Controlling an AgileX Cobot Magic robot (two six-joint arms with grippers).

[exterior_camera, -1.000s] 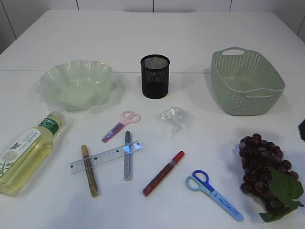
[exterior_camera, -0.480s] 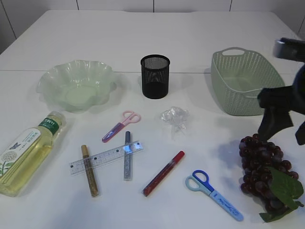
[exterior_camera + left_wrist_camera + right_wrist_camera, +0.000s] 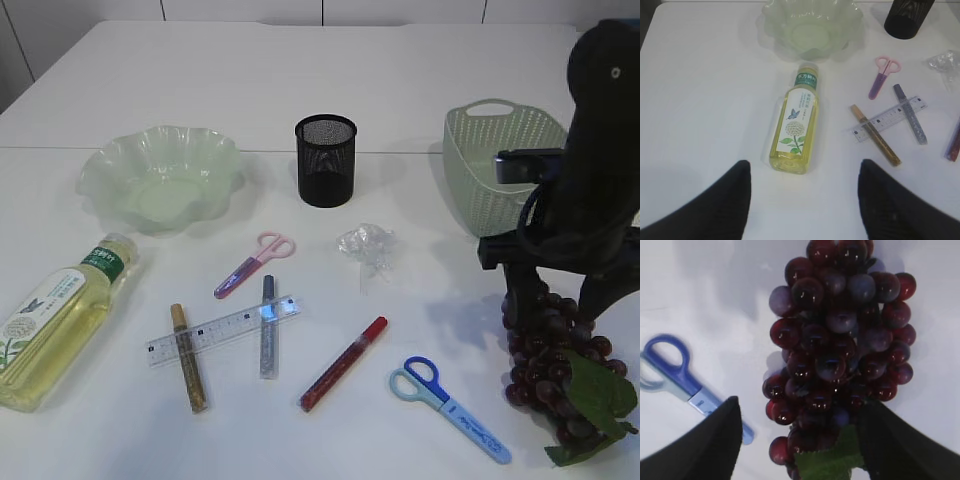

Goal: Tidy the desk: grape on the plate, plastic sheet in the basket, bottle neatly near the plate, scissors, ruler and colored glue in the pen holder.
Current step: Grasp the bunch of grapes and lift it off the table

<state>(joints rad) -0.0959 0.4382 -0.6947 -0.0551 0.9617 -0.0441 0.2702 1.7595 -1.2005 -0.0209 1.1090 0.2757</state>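
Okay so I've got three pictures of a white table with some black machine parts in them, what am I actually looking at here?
It is a two-armed robot tidying a desk. The wide picture is taken from the front, looking down at a slant. The other two come from cameras on the robot's wrists, so the black shapes at their bottom edges are gripper fingers.

On the table lie a green plate, a black pen holder, a basket, a bottle on its side, a clear ruler, three glue sticks, pink scissors, blue scissors, a crumpled plastic sheet and a bunch of grapes.

The right gripper is open just above the grapes, one finger on either side, holding nothing. The left gripper is open too, above the table by the bottle's base.
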